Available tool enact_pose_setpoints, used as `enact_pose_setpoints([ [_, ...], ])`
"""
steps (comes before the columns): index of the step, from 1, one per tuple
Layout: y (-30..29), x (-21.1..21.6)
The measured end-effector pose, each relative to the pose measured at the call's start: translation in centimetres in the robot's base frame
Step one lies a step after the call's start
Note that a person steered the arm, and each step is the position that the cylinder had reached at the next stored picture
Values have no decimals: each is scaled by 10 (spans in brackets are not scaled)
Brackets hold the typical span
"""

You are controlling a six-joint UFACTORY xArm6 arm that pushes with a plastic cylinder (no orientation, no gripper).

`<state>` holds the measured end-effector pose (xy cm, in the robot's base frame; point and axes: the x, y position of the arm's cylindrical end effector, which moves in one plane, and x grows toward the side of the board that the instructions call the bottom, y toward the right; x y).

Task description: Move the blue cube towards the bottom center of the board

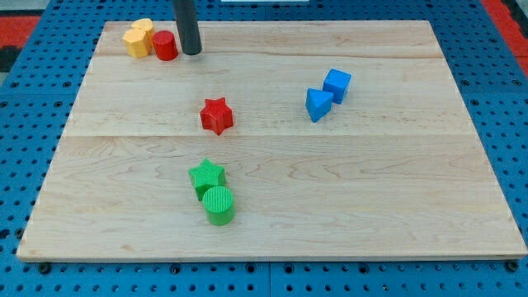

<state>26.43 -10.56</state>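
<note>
Count, from the view's left: two yellow blocks (139, 37), shape unclear, touching one red cylinder (165, 45) near the board's (412, 206) top left corner. My tip (191, 52) stands just right of that cylinder, close beside it; there are no jaws on this rod to report. One red star (216, 115) sits mid-board. Below it, one green star (206, 176) touches one green cylinder (219, 205). On the right, one blue triangular block (318, 104) touches the blue cube (337, 85), which lies right of centre in the upper half. Bare wood lies between the blue pair and the bottom edge.
</note>
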Motion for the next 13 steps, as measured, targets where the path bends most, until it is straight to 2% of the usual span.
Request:
enact_pose_setpoints([
  [1,66,4],
  [4,129,4],
  [5,175,32],
  [6,205,83],
  [7,225,110],
  [10,263,92],
  [11,265,146],
  [12,268,168],
  [13,257,168],
])
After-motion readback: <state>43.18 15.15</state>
